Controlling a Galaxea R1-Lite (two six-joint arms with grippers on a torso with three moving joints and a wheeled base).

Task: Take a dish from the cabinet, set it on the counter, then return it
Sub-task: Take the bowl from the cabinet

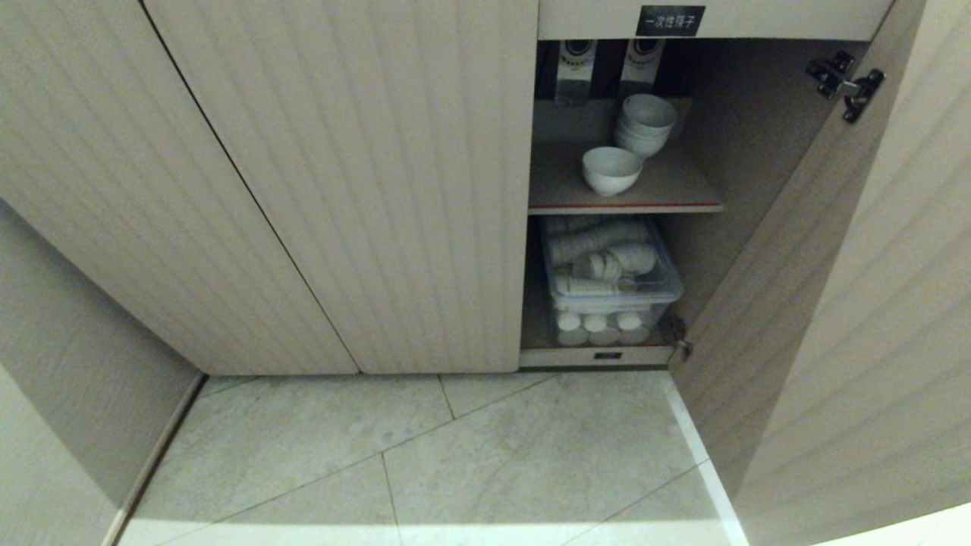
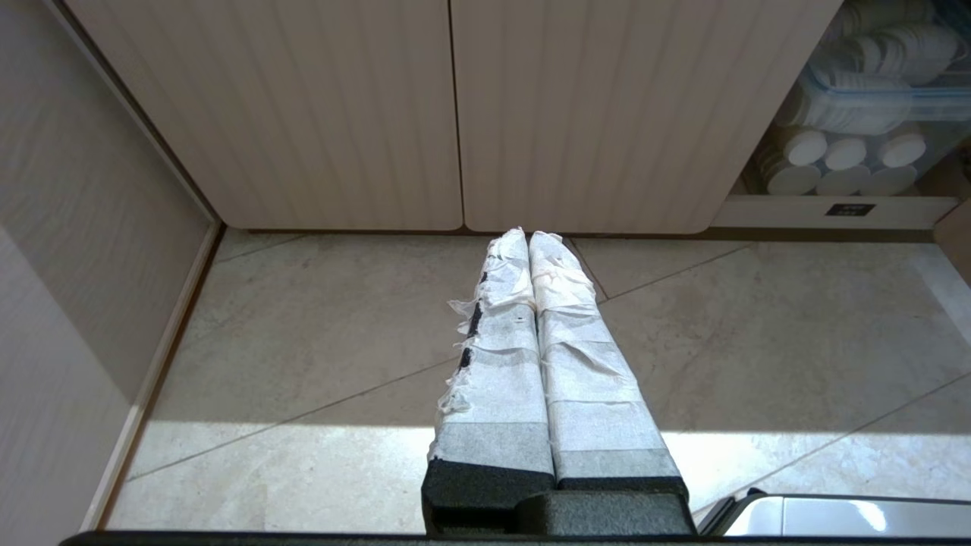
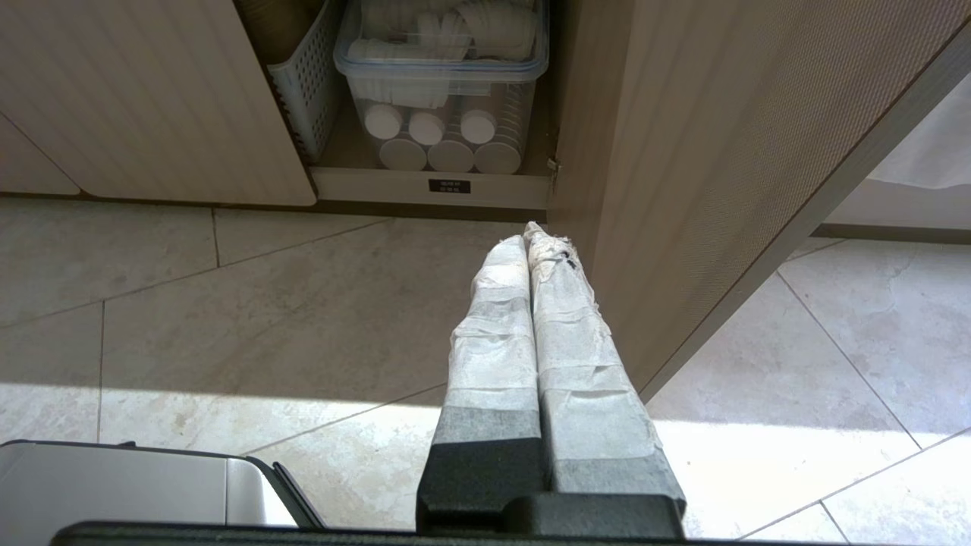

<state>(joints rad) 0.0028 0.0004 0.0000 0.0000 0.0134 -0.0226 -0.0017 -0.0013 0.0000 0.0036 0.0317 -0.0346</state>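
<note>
Neither arm anywhere in the head view. White characters on the small black label (image 1: pixel 670 20) above the open compartment: legible. Two printed packages (image 1: pixel 574 70) behind the stack of white ceramic bowls (image 1: pixel 645 123): tops cut off by the cabinet's upper rail. Contents of the clear lidded plastic box (image 1: pixel 611 277) blurred through its walls. White perforated basket (image 3: pixel 303 83): half hidden behind the closed fluted door. Grey robot base (image 3: pixel 129 485): clipped by the frame's edge.
</note>
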